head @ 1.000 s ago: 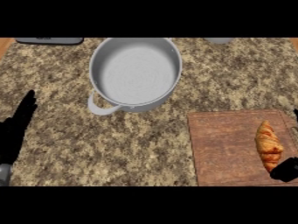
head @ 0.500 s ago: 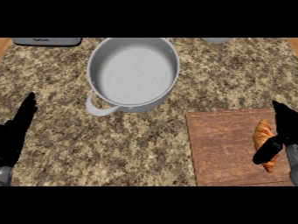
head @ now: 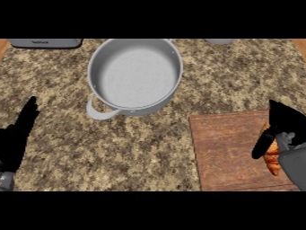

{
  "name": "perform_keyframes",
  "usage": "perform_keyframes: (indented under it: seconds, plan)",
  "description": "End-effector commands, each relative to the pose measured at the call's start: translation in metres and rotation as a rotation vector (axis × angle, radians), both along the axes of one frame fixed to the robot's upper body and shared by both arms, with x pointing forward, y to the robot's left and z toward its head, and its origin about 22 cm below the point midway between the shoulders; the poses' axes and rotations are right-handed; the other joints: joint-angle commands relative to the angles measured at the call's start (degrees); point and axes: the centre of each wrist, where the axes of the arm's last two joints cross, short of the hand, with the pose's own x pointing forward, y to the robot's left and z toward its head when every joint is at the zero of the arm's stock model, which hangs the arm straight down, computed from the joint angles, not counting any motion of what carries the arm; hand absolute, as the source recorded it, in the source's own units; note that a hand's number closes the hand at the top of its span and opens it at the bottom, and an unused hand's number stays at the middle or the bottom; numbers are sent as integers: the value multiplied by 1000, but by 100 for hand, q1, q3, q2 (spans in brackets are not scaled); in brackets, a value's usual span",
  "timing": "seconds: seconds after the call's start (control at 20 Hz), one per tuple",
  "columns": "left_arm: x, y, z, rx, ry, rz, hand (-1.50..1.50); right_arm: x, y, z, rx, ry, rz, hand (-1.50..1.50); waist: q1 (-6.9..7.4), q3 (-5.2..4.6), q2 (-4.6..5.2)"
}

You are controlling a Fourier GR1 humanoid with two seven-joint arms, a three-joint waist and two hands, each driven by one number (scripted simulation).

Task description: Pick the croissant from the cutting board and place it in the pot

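**Right hand over croissant, grasp not yet confirmed**

Croissant [head: 272, 158] lies at the right of the frame, on the right part of the wooden cutting board [head: 228, 152], lower right. Only its lower half and a sliver by the thumb show; the right hand [head: 289, 122] covers the top end. That hand sits above and across the pastry, fingers together and pointing up-frame, thumb hanging down on the croissant's left side. Reads as spread around it rather than closed on it; contact cannot be told from this view.

Handling, as a judgement: croissant is likely light, soft, flaky, crushes easily, not slippery. Best hold is across the thick middle, thumb on one long side and fingers on the other, not at the thin tips, which would probably bend or tear.

Pot [head: 137, 74] stands at upper centre on the granite counter [head: 115, 148], open mouth up, nothing inside, one handle showing at lower left. Well apart from the board.

Left hand [head: 15, 137] rests at the left edge, fingers straight and up, holding nothing.

Hidden or unclear: croissant's upper end, fingertip contact, the board's right edge behind the grey forearm [head: 305, 167]. A grey appliance [head: 46, 43] at upper left and a grey object [head: 219, 41] at the top are cut off, not identifiable.
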Motion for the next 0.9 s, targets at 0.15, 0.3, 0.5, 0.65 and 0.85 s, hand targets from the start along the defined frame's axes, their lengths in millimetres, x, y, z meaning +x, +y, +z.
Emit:
perform_keyframes:
  seconds: [0.15, 0.3, 0.5, 0.65, 0.85]
  plan:
    - [-8, 12, 0, 10, 25, -7, 0, 11, 2, -21, -108, 171, -152, -150, -32, 4, -13]
    - [-9, 10, 1, 9, 13, -3, 0, 21, -8, -25, -108, 184, -166, -150, -23, 5, -3]
    - [-6, 0, 1, -6, 6, 3, 0, 16, -10, -39, -144, 175, -173, -150, -69, 6, -10]
    - [2, 1, -2, 8, 4, 13, 0, 21, -12, -29, -130, 164, -164, -150, -100, 5, -10]
    - [-8, 13, -5, 11, 3, -10, 0, 23, 4, -54, -134, 192, -165, -150, -57, 6, -3]
